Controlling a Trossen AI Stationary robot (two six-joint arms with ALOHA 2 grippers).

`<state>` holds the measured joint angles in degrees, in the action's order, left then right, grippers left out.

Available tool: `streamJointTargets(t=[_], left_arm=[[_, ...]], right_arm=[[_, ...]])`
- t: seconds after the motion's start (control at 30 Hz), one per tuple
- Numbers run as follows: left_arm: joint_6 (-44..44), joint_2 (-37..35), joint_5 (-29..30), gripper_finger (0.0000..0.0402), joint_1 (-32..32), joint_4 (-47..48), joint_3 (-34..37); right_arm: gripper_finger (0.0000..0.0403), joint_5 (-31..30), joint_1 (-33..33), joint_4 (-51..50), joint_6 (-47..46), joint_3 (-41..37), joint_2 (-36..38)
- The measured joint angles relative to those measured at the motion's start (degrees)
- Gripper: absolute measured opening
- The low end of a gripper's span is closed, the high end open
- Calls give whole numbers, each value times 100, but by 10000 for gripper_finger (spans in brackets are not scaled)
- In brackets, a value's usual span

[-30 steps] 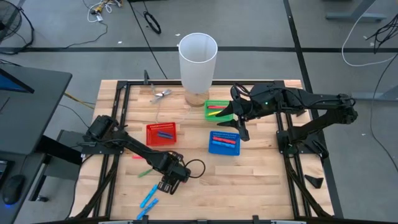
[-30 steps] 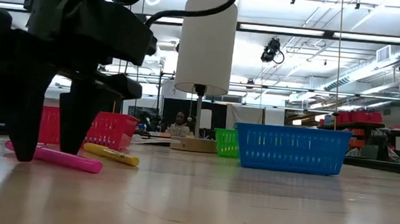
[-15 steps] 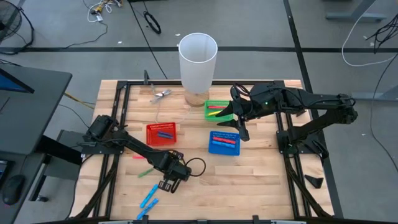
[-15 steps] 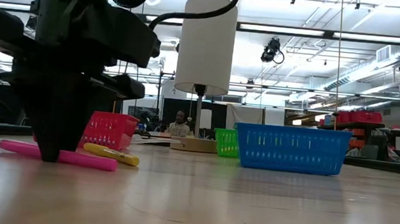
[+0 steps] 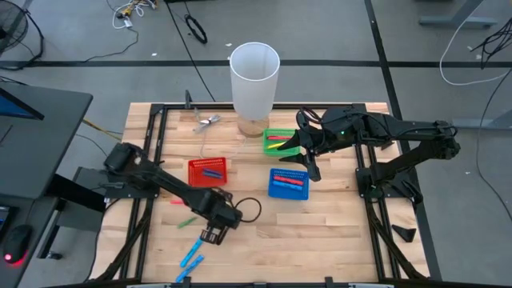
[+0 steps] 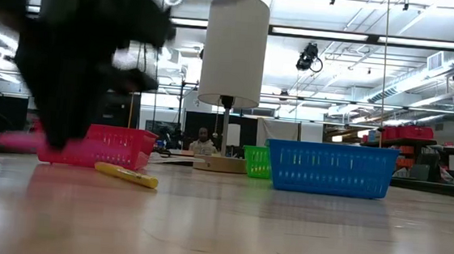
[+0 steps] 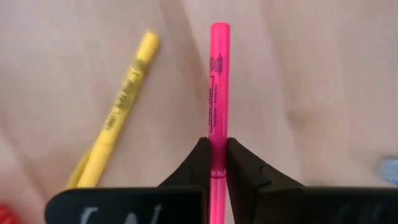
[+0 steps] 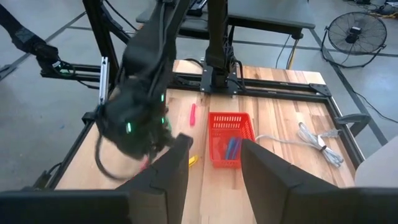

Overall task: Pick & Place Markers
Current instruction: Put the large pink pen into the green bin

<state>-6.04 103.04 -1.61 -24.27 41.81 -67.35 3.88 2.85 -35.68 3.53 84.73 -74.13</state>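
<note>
My left gripper (image 5: pixel 210 235) hangs over the table's near left part, shut on a pink marker (image 7: pixel 218 81) that it holds off the wood. A yellow marker (image 7: pixel 121 109) lies flat on the table beside it, also seen in the low view (image 6: pixel 126 174). Another pink marker (image 5: pixel 178 202), a green one (image 5: pixel 186 220) and two light blue ones (image 5: pixel 192 256) lie loose around that gripper. My right gripper (image 5: pixel 308 162) waits open, high above the blue basket (image 5: pixel 288 182), with nothing between its fingers. My left gripper pinches the pink marker's shaft (image 7: pixel 217 163) between its two fingertips (image 7: pixel 198 163). The fingers come from above, pointing down, and lie across the marker. The marker hangs about level, lifted clear of the table, one end (image 6: pixel 17 139) sticking out beside the gripper.
A red basket (image 5: pixel 208 171) stands just beyond the left gripper, a green basket (image 5: pixel 278 141) farther back, both with markers inside. A tall white cylinder (image 5: pixel 254 84) stands at the far edge. Bare wood lies at the near right.
My left gripper has shut on the pink marker that lay on the table and has then risen, lifting it clear of the wood; the marker stays about level. The yellow marker has stayed where it was.
</note>
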Motion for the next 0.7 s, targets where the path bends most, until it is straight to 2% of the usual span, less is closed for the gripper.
streamJointTargets(t=[0.17, 0.4, 0.7], left_arm=[[-249, -541, 36, 26, 66, 504, 10], [-402, -1205, 37, 26, 97, 1089, -38], [212, -1309, 581, 26, 466, 2737, -1254]], right_arm=[[146, -2, 0, -14, -157, 0, 0], [148, -133, -2, -330, -1152, 0, 0], [165, -191, -20, -502, -1898, 0, 0]])
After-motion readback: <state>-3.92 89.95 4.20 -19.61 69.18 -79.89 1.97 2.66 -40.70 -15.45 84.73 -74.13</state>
